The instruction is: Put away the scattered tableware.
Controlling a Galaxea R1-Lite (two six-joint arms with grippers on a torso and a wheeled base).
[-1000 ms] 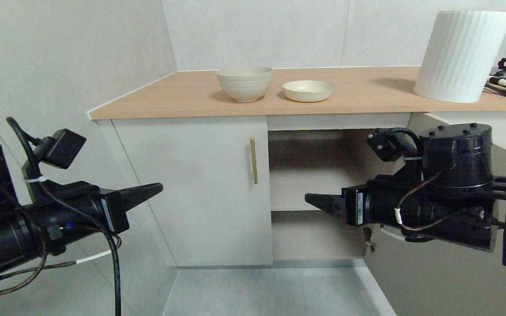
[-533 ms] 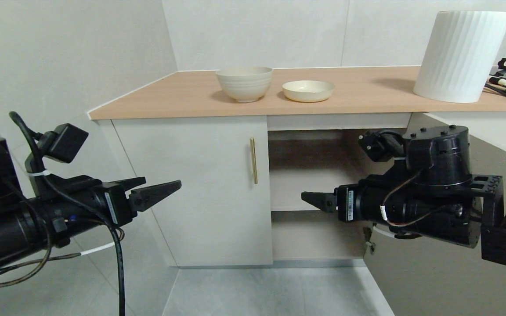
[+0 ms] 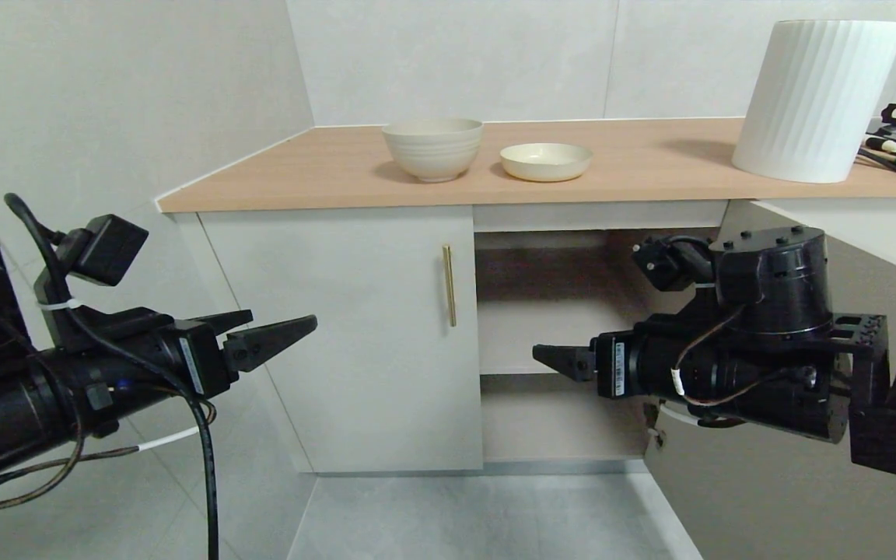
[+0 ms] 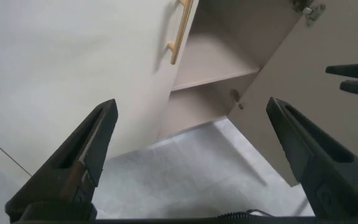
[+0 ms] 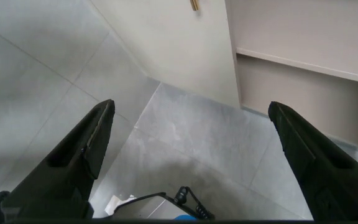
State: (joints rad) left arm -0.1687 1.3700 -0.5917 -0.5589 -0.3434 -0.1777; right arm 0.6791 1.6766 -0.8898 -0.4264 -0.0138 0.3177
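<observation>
Nearest us, the left claw point(image 3: 283, 319) hangs low in front of the cabinet, below worktop height. We see its jaws spread wide and holding nothing. The right claw point(image 3: 545, 355) sits at about the same height on the other side, also spread wide and empty, as its wrist view confirms. The two claws point toward each other, well apart.

Below them is the grey tiled floor point(image 3: 479, 517). Behind the left claw we note the closed cabinet door point(image 3: 347, 334) with a brass handle point(image 3: 449, 285). Behind the right claw the compartment stands open, with a shelf point(image 3: 557, 372) inside.

Farther back, on the worktop point(image 3: 300, 175): a cream bowl point(image 3: 432, 148) upright, and just beside it, apart, a shallow dish point(image 3: 546, 161). A ribbed white cylinder point(image 3: 817, 97) stands well to their right.
</observation>
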